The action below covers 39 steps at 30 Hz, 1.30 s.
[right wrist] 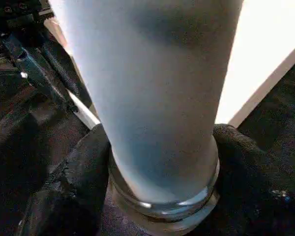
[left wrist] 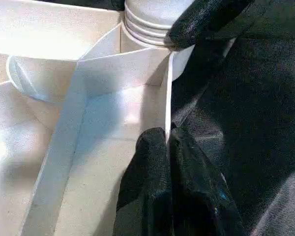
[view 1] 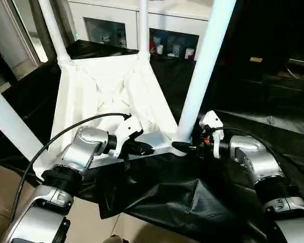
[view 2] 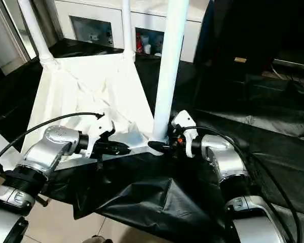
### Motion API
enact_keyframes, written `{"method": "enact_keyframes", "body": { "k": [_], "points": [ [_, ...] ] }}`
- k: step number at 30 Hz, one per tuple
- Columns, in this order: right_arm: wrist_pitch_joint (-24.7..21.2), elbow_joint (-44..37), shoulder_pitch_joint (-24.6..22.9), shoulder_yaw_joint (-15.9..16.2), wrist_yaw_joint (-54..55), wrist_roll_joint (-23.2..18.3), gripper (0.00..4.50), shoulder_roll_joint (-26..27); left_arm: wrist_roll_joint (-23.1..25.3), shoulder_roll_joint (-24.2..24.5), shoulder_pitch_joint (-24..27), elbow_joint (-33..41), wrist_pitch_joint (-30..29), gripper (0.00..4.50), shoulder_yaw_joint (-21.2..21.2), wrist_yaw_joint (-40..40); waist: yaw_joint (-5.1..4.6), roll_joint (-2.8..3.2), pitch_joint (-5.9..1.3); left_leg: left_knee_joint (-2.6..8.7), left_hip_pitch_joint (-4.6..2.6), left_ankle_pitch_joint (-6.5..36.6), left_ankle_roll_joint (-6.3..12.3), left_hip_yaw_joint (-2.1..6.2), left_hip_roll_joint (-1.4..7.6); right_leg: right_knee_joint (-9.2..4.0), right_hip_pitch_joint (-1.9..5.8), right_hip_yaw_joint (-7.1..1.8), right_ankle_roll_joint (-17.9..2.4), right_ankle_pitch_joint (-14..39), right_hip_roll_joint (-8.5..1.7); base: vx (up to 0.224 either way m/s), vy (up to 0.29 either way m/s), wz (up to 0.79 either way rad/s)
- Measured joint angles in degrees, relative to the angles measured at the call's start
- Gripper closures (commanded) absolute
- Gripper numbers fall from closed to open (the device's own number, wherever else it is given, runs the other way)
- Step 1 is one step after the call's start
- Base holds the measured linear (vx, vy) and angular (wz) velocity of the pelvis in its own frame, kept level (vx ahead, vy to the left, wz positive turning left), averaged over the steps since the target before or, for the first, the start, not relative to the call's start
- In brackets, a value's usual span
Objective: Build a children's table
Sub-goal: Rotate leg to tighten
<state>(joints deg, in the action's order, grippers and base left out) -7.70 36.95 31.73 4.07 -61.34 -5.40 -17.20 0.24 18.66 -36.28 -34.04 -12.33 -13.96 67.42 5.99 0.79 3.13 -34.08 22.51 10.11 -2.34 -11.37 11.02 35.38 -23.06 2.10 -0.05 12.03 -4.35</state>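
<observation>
The children's table (view 1: 106,91) lies upside down on black cloth, its ribbed white underside facing up. Its legs stand upright in their corner sockets. My left gripper (view 1: 142,148) is shut on the thin near rim wall (left wrist: 166,98), one black finger on each side. My right gripper (view 1: 185,147) grips the base of the near right leg (view 1: 202,66), just above its socket. In the right wrist view its fingers (right wrist: 73,182) press on either side of the leg's collar (right wrist: 162,206). The other gripper's black fingertip (left wrist: 201,19) shows against that collar in the left wrist view.
Black cloth (view 1: 167,202) covers the work surface and hangs over its near edge above the tiled floor. A white glass-door cabinet (view 1: 116,25) stands behind the table. Three other legs rise at the far left (view 1: 53,30), far middle (view 1: 143,25) and near left (view 1: 10,126).
</observation>
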Motion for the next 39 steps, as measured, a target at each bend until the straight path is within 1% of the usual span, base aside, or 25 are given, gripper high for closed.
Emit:
{"method": "enact_keyframes", "body": {
  "k": [2, 4, 6, 7, 9, 12, 16, 18, 20, 23, 24, 27, 30, 32, 33, 34, 39],
  "points": [
    [-0.2, -0.2, -0.2, -0.1, 1.3, 0.1, 1.73, 0.3, 0.1, -0.3, 0.0, -0.1, 0.0, 4.5, 0.0, -0.6, 0.03, -0.01, -0.01, -0.02, 0.0, 0.0, 0.0, 0.0, 0.0, 0.0, 0.01, 0.01, 0.0, 0.0, 0.0, 0.0, 0.0, 0.0],
    [0.9, 1.5, 0.1, -1.1, 8.7, 1.1, 1.74, 2.8, 0.6, -1.8, -0.2, -1.3, 0.2, 4.5, 0.8, -5.3, -0.3, -0.07, -0.05, -0.07, -0.17, 0.0, -0.04, 0.0, 0.0, 0.12, 0.12, -0.02, 0.0, 0.0, -0.01, 0.0, 0.0, 0.0],
    [0.9, 3.2, 1.1, -1.9, 16.0, 1.6, 1.75, 5.1, 1.4, -3.5, -0.9, -2.9, 0.0, 4.5, 1.3, -9.1, -0.91, -0.07, -0.05, -0.08, -0.4, 0.1, -0.3, 0.0, -0.04, 0.16, 0.29, 0.0, -0.1, -0.1, -0.12, 0.0, 0.0, 0.0],
    [0.9, 4.0, 1.5, -2.4, 18.8, 1.6, 1.75, 6.0, 1.5, -4.4, -1.1, -3.5, -0.1, 4.5, 1.6, -10.7, -1.04, -0.07, -0.05, -0.07, -0.49, 0.1, -0.31, 0.0, -0.03, 0.14, 0.36, 0.04, -0.1, -0.1, -0.13, 0.0, 0.0, 0.0],
    [0.6, 5.1, 1.9, -4.3, 27.1, 1.9, 1.75, 8.8, 1.9, -6.8, -2.1, -5.4, -0.4, 4.5, 2.0, -15.1, -1.05, -0.06, -0.05, -0.05, -0.58, 0.1, -0.39, 0.01, -0.04, 0.15, 0.4, 0.04, -0.2, -0.1, -0.14, 0.0, 0.0, 0.0],
    [0.4, 6.0, 2.7, -6.0, 37.0, 3.0, 1.75, 12.2, 2.6, -9.5, -3.1, -7.0, -1.1, 4.5, 2.3, -20.3, -1.01, 0.08, -0.12, 0.02, -0.64, 0.1, -0.44, 0.01, -0.04, 0.15, 0.42, 0.05, -0.2, -0.3, -0.15, 0.0, 0.0, 0.0],
    [1.1, 7.1, 3.3, -6.4, 41.9, 3.6, 1.75, 13.6, 3.3, -11.2, -3.2, -7.3, -1.4, 4.5, 2.6, -23.2, -0.92, 0.34, -0.27, 0.11, -0.61, 0.1, -0.45, 0.01, -0.06, 0.03, 0.43, 0.06, -0.1, -0.3, -0.15, 0.0, 0.0, 0.0],
    [1.8, 7.1, 3.3, -6.7, 41.4, 3.3, 1.05, 13.7, 3.4, -11.3, -3.2, -7.3, -1.4, 4.5, 2.7, -23.0, -0.89, 0.44, -0.33, 0.16, -0.57, 0.1, -0.44, 0.01, -0.07, -0.05, 0.42, 0.06, -0.1, -0.4, -0.15, 0.0, 0.0, 0.0],
    [1.9, 7.1, 3.2, -6.9, 40.2, 3.2, 1.05, 13.5, 3.4, -11.3, -3.2, -7.2, -1.4, 4.5, 2.8, -22.5, -0.9, 0.45, -0.34, 0.17, -0.55, 0.1, -0.44, 0.01, -0.06, -0.07, 0.41, 0.07, -0.1, -0.4, -0.15, 0.0, 0.0, 0.0],
    [1.6, 6.3, 2.8, -6.7, 34.8, 3.0, 0.7, 11.7, 3.3, -10.7, -3.2, -6.9, -1.3, 4.5, 2.7, -20.5, -0.87, 0.45, -0.34, 0.19, -0.47, 0.1, -0.44, 0.01, -0.06, -0.13, 0.39, 0.11, -0.1, -0.4, -0.15, 0.0, 0.0, 0.0],
    [1.7, 5.8, 2.4, -5.7, 31.3, 2.9, 0.7, 10.2, 3.0, -9.9, -3.0, -6.6, -1.2, 4.5, 2.6, -19.1, -0.85, 0.45, -0.34, 0.21, -0.45, 0.1, -0.44, 0.01, -0.05, -0.16, 0.37, 0.14, -0.1, -0.4, -0.15, 0.0, 0.0, 0.0],
    [1.7, 4.7, 1.8, -4.6, 25.2, 2.5, 0.7, 8.2, 2.9, -7.8, -2.7, -5.9, -0.1, 4.5, 2.0, -16.3, -0.84, 0.46, -0.33, 0.24, -0.38, 0.1, -0.43, 0.02, -0.03, -0.16, 0.28, 0.17, -0.1, -0.4, -0.14, 0.0, 0.0, 0.0],
    [1.7, 4.6, 1.7, -4.2, 22.4, 1.6, 0.7, 7.1, 2.9, -7.1, -2.5, -5.7, 0.8, 4.5, 1.7, -14.9, -0.88, 0.46, -0.33, 0.24, -0.34, 0.1, -0.43, 0.01, -0.03, -0.21, 0.25, 0.16, -0.1, -0.4, -0.13, 0.0, 0.0, 0.0],
    [1.8, 3.3, 0.9, -2.4, 14.0, 0.6, 0.7, 3.5, 1.8, -4.5, -1.1, -3.4, 1.1, 4.5, 1.2, -10.1, -0.81, 0.48, -0.32, 0.23, -0.22, 0.0, -0.42, 0.01, -0.02, -0.3, 0.18, 0.18, -0.1, -0.4, -0.12, 0.0, 0.0, 0.0],
    [1.8, 2.3, 0.3, -1.5, 9.3, 0.3, 0.7, 1.8, 1.0, -3.2, -0.2, -2.2, 1.1, 4.5, 1.1, -7.4, -0.63, 0.47, -0.32, 0.21, -0.2, 0.0, -0.4, 0.01, 0.0, -0.3, 0.18, 0.21, -0.1, -0.3, -0.11, 0.0, 0.0, 0.0],
    [1.9, 1.8, 0.0, -1.2, 7.0, 0.2, 0.7, 1.1, 0.7, -2.4, -0.1, -1.9, 1.1, 4.5, 1.0, -5.8, -0.52, 0.47, -0.31, 0.2, -0.19, 0.0, -0.4, 0.01, 0.02, -0.3, 0.17, 0.21, -0.1, -0.3, -0.1, 0.0, 0.0, 0.0],
    [2.2, 1.3, -0.1, 0.3, 1.3, -0.2, 0.7, 0.1, 0.5, -0.1, 0.2, -0.6, 1.0, 4.5, -0.1, -0.5, 0.55, 0.47, -0.31, 0.13, -0.08, 0.0, -0.29, 0.0, 0.02, -0.29, 0.11, 0.23, -0.2, -0.3, -0.12, 0.0, 0.0, 0.0]
  ]
}}
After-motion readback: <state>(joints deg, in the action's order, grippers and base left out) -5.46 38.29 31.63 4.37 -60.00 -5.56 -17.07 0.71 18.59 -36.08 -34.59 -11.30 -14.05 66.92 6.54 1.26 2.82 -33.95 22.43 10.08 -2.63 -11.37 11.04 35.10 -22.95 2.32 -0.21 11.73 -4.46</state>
